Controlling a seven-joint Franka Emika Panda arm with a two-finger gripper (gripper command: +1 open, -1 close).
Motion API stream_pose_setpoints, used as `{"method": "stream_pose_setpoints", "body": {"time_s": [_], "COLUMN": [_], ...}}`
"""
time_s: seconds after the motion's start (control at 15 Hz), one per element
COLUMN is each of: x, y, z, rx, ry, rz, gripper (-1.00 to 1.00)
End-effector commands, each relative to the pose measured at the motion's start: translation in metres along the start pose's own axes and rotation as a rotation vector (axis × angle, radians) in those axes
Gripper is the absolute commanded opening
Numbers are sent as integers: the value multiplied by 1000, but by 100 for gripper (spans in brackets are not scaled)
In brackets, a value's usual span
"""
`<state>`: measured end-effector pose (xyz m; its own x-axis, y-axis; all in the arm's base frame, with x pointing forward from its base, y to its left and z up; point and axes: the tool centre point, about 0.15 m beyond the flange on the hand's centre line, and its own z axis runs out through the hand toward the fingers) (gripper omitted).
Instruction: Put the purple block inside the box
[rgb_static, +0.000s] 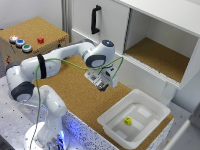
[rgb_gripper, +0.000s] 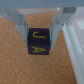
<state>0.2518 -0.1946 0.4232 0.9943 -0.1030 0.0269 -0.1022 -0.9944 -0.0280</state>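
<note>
In the wrist view the purple block (rgb_gripper: 39, 43), dark with yellow letters on its faces, sits between the two grey fingers (rgb_gripper: 59, 24) of my gripper (rgb_gripper: 39, 37), which is shut on it over the cork surface. The exterior view shows my gripper (rgb_static: 103, 84) hanging above the cork table, to the exterior view's left of the box (rgb_static: 150, 106). That box is a shallow white translucent tub at the table's near right corner. Its rim (rgb_gripper: 75, 47) also shows beside the block in the wrist view.
A small yellow block (rgb_static: 128, 120) lies inside the tub. A cork-topped wooden box with coloured buttons (rgb_static: 30, 37) stands at the back left. A big white cabinet (rgb_static: 160, 50) with an open cork-floored compartment and a black door handle (rgb_static: 95, 20) rises behind the table.
</note>
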Motion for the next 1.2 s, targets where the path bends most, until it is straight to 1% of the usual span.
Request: {"method": "stream_pose_setpoints", "body": {"time_s": [0.0,0.33,0.4,0.47,0.6,0.73,0.87,1.07,1.13], "x": [-2,-2,4,8,17,26,33,54,61], "y": [-5,-5,8,22,59,98,127,158,164], "z": [8,8,1,2,6,10,18,31,35], "rx": [-21,-21,-5,-7,-38,-57,-56,-35,-43], "ry": [44,44,0,0,5,9,0,-12,-12], "rz": [-1,-1,24,69,149,220,252,276,279], "gripper": [-100,-100,-100,-100,-100,-100,-100,-100,-100]}}
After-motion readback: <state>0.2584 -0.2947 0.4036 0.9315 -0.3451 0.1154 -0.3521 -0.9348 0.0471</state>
